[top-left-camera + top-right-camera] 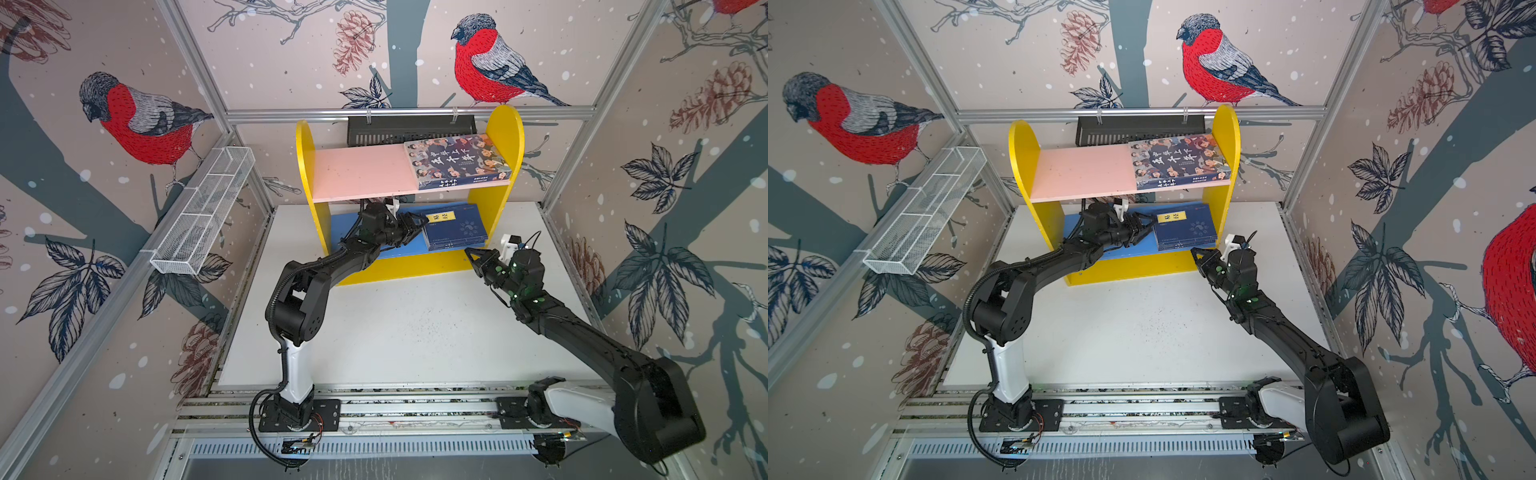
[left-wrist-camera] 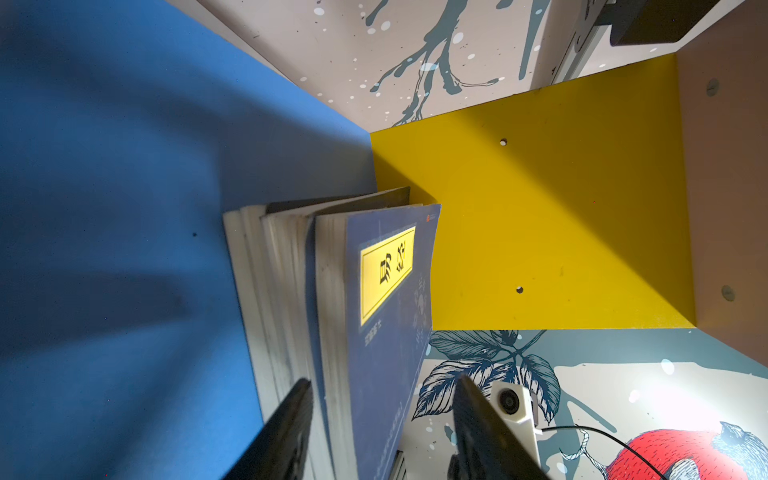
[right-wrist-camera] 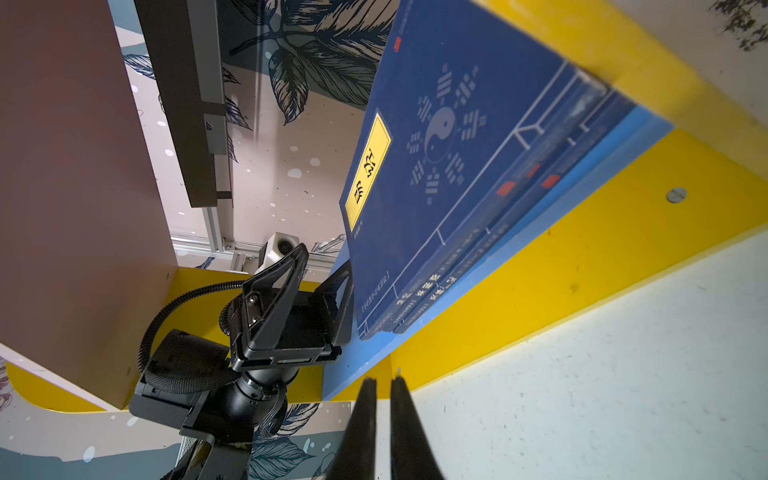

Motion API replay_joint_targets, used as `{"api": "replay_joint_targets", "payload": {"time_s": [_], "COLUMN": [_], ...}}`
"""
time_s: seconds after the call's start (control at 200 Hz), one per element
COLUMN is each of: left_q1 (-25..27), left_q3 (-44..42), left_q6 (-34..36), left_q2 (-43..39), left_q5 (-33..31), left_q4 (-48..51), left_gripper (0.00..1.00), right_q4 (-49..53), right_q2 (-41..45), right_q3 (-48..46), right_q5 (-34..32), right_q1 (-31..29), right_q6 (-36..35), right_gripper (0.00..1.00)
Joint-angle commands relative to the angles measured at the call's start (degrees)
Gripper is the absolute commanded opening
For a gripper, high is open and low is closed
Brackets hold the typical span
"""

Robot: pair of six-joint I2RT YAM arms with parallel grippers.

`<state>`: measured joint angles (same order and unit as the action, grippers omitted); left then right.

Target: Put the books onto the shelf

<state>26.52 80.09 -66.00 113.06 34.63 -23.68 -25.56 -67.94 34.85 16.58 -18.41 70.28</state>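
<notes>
Here, the navy books point(image 1: 457, 226), seemingly 4, are stacked flat on the blue lower board point(image 2: 124, 208) and flanked on the left by the half-spread left gripper point(image 1: 417, 229), which is best drawn straight back so no cover is dragged, the right gripper point(image 3: 383, 384) being closed, empty, outside the shelf point(image 1: 505, 124).

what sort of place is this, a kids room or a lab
Most likely a robot test booth, not a home: a left arm and a right arm bolted to a metal rail, an aluminium frame holding bird-wallpaper panels, and a small shelf staged on a white table.
</notes>
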Motion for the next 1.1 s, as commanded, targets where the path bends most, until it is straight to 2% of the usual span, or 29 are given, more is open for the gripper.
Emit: {"api": "replay_joint_targets", "payload": {"time_s": [0.0, 0.791, 1.096], "left_q1": [0.1, 1.1, 1.1], "left_q3": [0.7, 2.3, 0.0], "left_q6": [-0.7, -2.6, -3.1], "left_q2": [0.8, 2.4, -0.3], "left_q5": [1.3, 2.3, 1.3], "left_q4": [-2.6, -4.5, -1.7], "left_gripper": [0.56, 0.56, 0.56], "right_q4": [-0.5, 0.1, -0.1], "right_q2": [0.3, 0.4, 0.1], "right_q3": [0.4, 0.5, 0.5], "right_q5": [-0.2, -0.4, -1.0], "right_q1": [0.0, 0.1, 0.3], "right_q6": [-0.7, -0.8, -0.8], "right_gripper": [0.12, 0.12, 0.12]}}
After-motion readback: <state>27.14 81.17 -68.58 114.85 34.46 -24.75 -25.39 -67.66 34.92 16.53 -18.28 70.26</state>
